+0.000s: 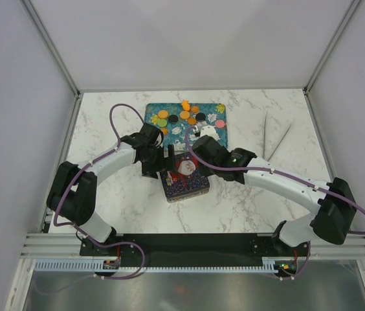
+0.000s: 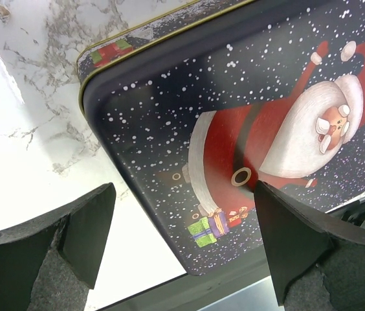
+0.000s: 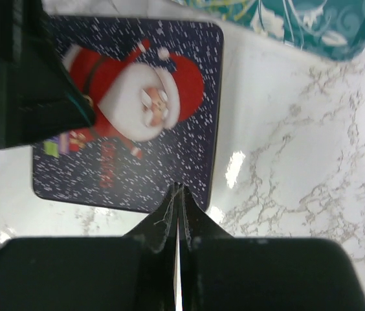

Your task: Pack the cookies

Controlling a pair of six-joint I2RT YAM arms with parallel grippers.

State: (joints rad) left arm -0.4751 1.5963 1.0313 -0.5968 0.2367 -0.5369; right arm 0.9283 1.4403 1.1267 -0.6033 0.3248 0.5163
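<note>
Several round cookies (image 1: 186, 110) in orange, green, black, pink and yellow lie on the teal floral tray (image 1: 151, 111) at the back centre. A dark tin with a Santa lid (image 1: 184, 178) sits closed in front of the tray; it also shows in the left wrist view (image 2: 234, 97) and the right wrist view (image 3: 137, 129). My left gripper (image 1: 163, 162) (image 2: 182, 220) is open and empty at the tin's left edge, its fingers (image 2: 88, 227) apart. My right gripper (image 1: 194, 150) (image 3: 179, 191) is shut on nothing at the tin's right edge.
A white part of my right gripper shows over the tray's near right part. Thin metal tongs (image 1: 276, 139) lie on the marble at the right. A corner of the teal tray (image 3: 312, 26) shows in the right wrist view. White walls enclose the table.
</note>
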